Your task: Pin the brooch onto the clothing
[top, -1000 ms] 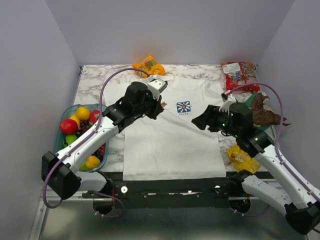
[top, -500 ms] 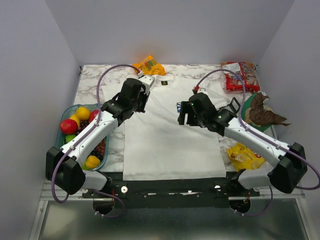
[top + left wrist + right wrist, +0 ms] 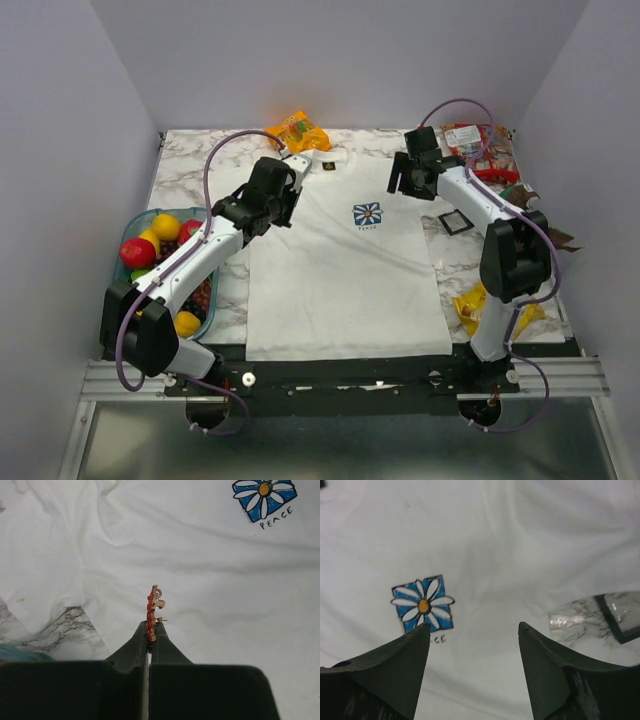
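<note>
The left gripper (image 3: 150, 632) was clamped on the brooch (image 3: 152, 611), pinching its lower end so that it stood edge-on above the fingertips. It hung over the shirt (image 3: 215, 585) near a sleeve, well apart from the daisy print (image 3: 264, 499); it did not touch the cloth. The right gripper (image 3: 474, 630) was spread wide and empty above the chest, just beside the print. The pick-up looked done. Bringing the pin to the cloth, pushing it through and closing the clasp seemed left to do, since nothing was fastened to the shirt.
</note>
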